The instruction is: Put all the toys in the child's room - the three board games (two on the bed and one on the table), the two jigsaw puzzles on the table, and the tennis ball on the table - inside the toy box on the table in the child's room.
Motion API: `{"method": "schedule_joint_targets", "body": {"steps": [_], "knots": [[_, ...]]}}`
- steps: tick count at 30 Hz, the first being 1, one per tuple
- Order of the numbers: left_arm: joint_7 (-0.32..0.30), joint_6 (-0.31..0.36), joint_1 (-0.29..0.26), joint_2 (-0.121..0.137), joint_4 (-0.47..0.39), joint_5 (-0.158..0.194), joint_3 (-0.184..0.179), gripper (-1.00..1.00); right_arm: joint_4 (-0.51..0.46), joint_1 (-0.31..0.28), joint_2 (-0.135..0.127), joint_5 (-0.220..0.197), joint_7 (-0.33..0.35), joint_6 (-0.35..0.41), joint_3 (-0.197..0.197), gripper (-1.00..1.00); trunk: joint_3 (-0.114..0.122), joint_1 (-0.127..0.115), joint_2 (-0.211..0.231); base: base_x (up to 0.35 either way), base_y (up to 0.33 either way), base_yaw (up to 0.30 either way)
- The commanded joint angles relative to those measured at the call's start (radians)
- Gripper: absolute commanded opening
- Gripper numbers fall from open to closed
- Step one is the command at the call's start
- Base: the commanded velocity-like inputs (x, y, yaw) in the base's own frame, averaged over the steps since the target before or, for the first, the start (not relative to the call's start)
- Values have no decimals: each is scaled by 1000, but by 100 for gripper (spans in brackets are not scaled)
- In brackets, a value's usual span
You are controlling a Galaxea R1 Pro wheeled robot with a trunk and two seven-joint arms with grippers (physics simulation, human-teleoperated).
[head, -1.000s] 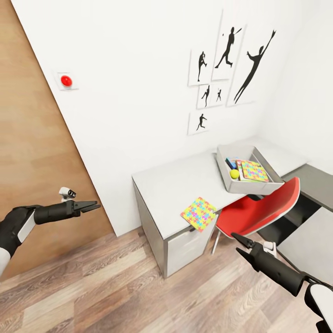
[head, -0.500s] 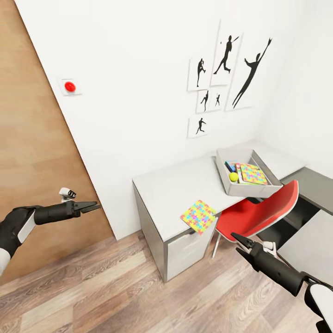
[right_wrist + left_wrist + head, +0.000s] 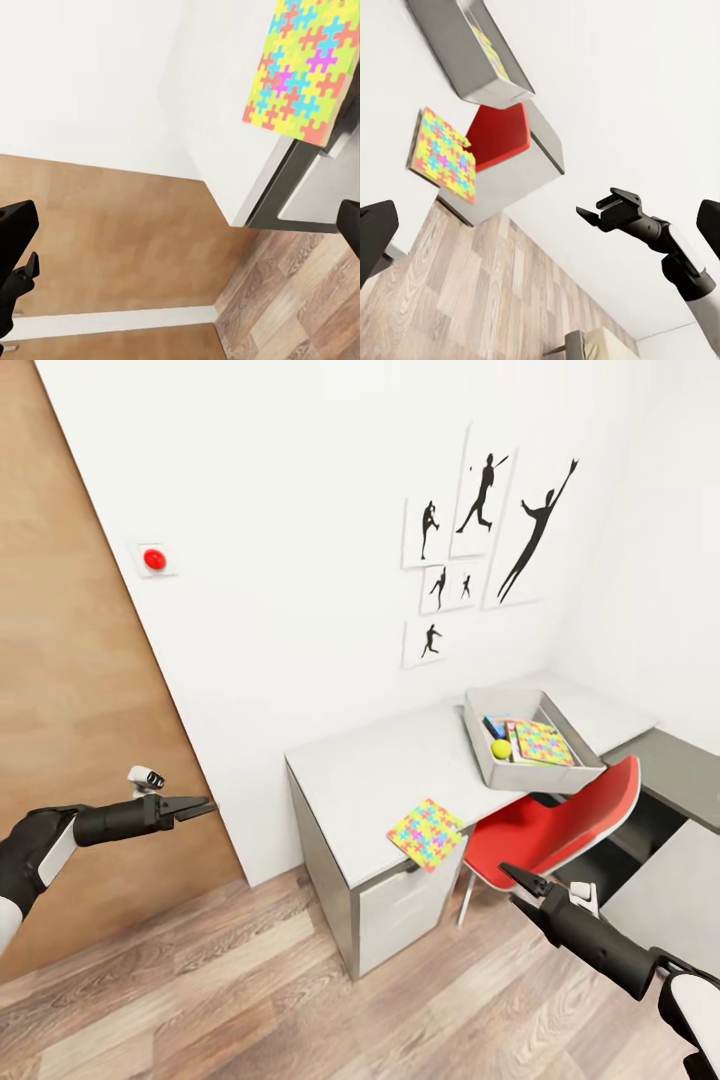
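A pale grey table [image 3: 380,770] stands against the white wall. On it sits the grey toy box [image 3: 478,740] holding a yellow tennis ball [image 3: 501,750], a colourful jigsaw puzzle [image 3: 543,743] and other flat coloured boxes that are too small to name. A second jigsaw puzzle [image 3: 428,834] [image 3: 442,154] [image 3: 304,67] overhangs the table's front edge. My left gripper [image 3: 197,807] hovers open far left of the table. My right gripper [image 3: 512,880] is open in the air below the puzzle, in front of the chair. The bed's board games are out of view.
A red chair [image 3: 560,820] is tucked under the table beneath the toy box. A lower dark grey unit [image 3: 680,765] joins the table at the right. A wooden door [image 3: 70,690] fills the left, with wood-plank floor [image 3: 250,980] in front.
The whole picture has shifted slightly, so the camera moved and the table looks a little farther off. Both arms hold the same pose.
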Motion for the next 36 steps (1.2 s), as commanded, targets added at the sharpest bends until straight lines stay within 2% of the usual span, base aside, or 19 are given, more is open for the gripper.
{"method": "schedule_joint_targets", "body": {"steps": [1,13,24,36], "knots": [[-3,11,-1,1,0,5,-6,100,0,-1,0,6,6,5,-1,100,0,1,-2,0,-124,0],[-4,11,-1,1,0,6,-5,100,-1,-1,0,6,6,5,-1,100,20,1,-2,0,-44,0],[-4,11,-1,3,0,6,-5,100,-1,-1,0,6,6,5,-1,100,38,1,-2,0,-200,0],[-4,11,-1,3,0,6,-5,100,-1,-1,0,6,6,5,-1,100,58,1,-2,0,-114,0]]}}
